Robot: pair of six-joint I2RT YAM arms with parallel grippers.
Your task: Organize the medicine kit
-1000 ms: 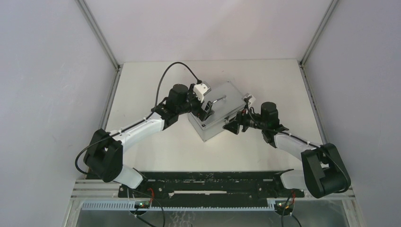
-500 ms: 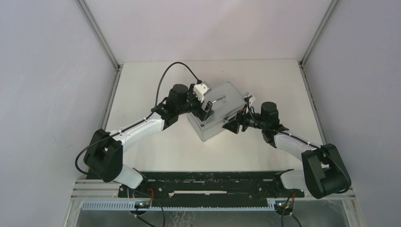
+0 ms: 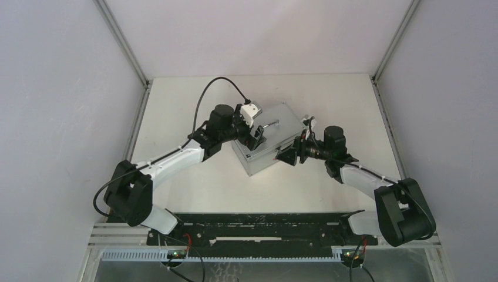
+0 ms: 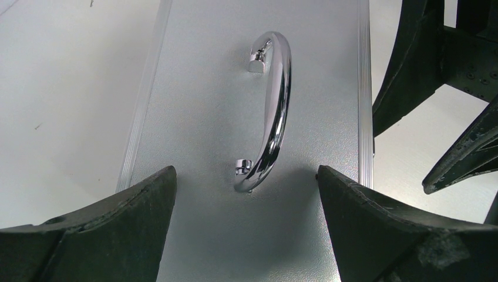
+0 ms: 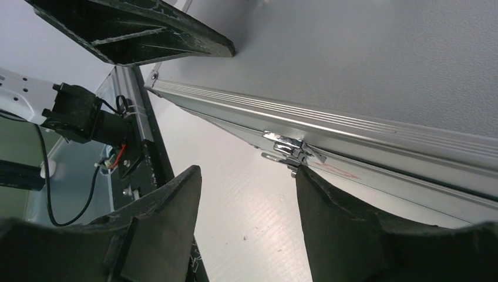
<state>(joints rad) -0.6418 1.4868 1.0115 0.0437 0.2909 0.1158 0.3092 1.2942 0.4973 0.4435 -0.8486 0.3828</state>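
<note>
The medicine kit (image 3: 271,134), a grey metal box with its lid down, lies at an angle in the middle of the table. Its chrome handle (image 4: 273,111) stands up from the lid. My left gripper (image 4: 246,182) is open, just above the lid, with the near end of the handle between its fingers. My right gripper (image 5: 246,176) is open at the box's front side. One finger tip (image 5: 305,176) touches the underside of the chrome latch (image 5: 289,147). A red mark (image 5: 337,170) shows beside the latch. The right gripper also shows in the top view (image 3: 289,154).
The white table (image 3: 205,182) is bounded by grey walls on the left, right and back. A black rail (image 3: 258,226) with cables runs along the near edge, by the arm bases. The left arm's black fingers (image 5: 135,29) show over the lid in the right wrist view.
The right gripper has edged in toward the box's front, up to the latch. The left gripper stays over the lid by the handle. The box has barely shifted.
</note>
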